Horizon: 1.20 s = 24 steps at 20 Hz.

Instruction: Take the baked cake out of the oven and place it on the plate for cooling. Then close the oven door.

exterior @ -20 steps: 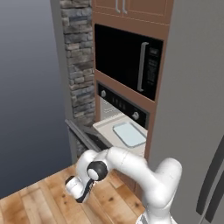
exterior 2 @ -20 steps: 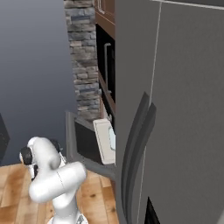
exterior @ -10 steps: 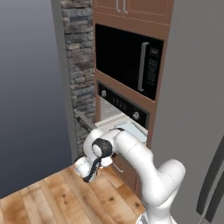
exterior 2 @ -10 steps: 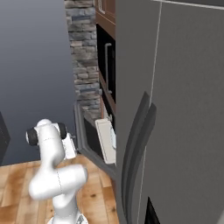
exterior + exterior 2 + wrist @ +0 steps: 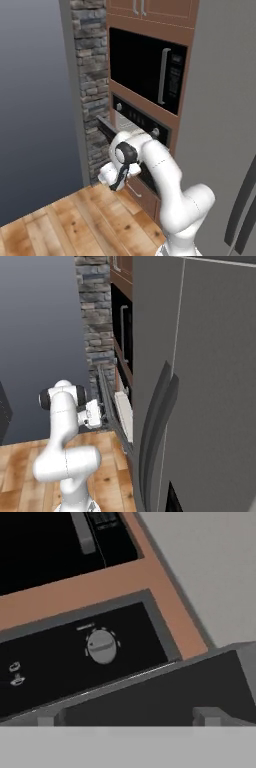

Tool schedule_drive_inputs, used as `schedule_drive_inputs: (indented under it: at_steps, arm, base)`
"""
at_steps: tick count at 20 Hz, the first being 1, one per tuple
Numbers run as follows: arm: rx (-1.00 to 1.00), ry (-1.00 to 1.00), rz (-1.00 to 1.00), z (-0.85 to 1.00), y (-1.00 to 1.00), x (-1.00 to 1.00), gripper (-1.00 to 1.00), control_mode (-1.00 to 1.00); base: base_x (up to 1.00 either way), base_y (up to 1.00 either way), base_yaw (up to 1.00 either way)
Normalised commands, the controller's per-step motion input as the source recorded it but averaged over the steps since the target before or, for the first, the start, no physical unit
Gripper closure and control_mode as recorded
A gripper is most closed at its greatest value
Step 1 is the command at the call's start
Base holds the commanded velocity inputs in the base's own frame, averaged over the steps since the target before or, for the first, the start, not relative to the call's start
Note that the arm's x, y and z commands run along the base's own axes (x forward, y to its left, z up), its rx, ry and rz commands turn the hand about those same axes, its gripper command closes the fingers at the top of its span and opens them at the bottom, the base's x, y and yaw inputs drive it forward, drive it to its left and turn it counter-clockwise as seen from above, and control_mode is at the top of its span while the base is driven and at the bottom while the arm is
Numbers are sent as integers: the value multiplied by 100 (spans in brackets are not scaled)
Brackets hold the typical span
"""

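The gripper (image 5: pixel 111 176) sat against the outer face of the oven door (image 5: pixel 107 406), which stood partly raised; its fingers were spread. Beyond the door's rim, the oven (image 5: pixel 75 652) showed a glossy black strip with a round pale knob (image 5: pixel 102 646). Above sat a black microwave (image 5: pixel 145 70) in brown wood; rough stone (image 5: pixel 90 80) rose left, a smooth grey fridge (image 5: pixel 200 381) right.
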Motion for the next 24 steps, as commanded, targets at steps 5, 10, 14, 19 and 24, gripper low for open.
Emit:
schedule_drive_inputs:
  at_steps: [5,10,14,19,24]
  arm:
    - [-13,21,-9,0,-91,100,-100,-100]
    - [-10,22,-8,0,-90,100,-100,-100]
    - [-8,23,-7,-1,-68,100,-100,-100]
    - [-5,19,-8,-25,-25,89,-100,-100]
    - [0,15,-8,-23,0,27,-100,-100]
  base:
    - [0,0,0]
    - [0,0,0]
    - [0,0,0]
    - [0,0,0]
    - [0,0,0]
